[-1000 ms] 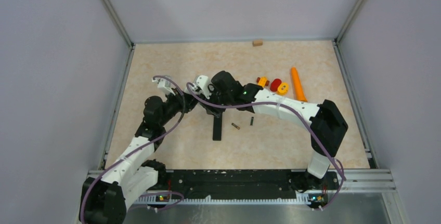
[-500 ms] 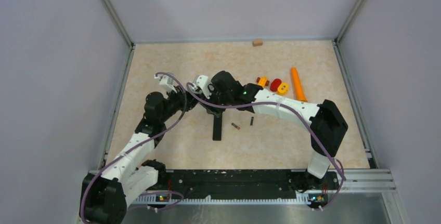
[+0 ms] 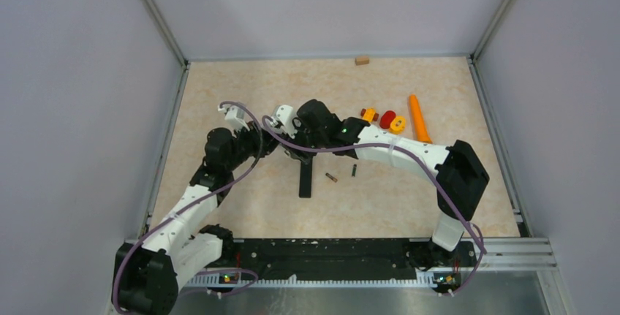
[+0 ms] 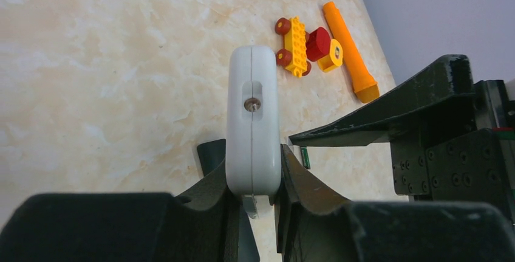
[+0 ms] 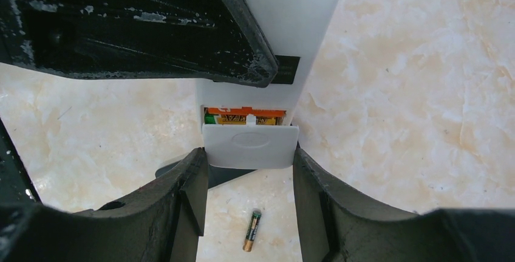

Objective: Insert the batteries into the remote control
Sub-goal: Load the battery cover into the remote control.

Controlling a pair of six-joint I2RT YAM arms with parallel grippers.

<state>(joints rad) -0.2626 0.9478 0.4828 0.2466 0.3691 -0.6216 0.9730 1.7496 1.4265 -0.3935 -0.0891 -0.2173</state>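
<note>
My left gripper (image 4: 252,184) is shut on a white remote (image 4: 252,122) and holds it above the table, seen end-on. In the right wrist view the remote (image 5: 303,25) has an open slot showing an orange and green battery (image 5: 244,116). Just below it, a white battery cover (image 5: 250,146) sits between my right gripper's (image 5: 250,174) fingers, which touch its sides. A loose gold and dark battery (image 5: 251,230) lies on the table under it, also in the top view (image 3: 331,177). A small dark cylinder (image 3: 354,170) lies next to it. Both grippers (image 3: 267,139) (image 3: 292,147) meet mid-table.
A slim black bar (image 3: 305,180) lies on the table just below the grippers. A yellow toy car (image 3: 369,115), red and yellow blocks (image 3: 392,120) and an orange carrot cone (image 3: 418,118) lie at the back right. A small wooden block (image 3: 362,60) sits by the far wall.
The left arm's elbow and wrist have shifted slightly away from the base. The right arm, the black bar and the loose batteries have not moved.
</note>
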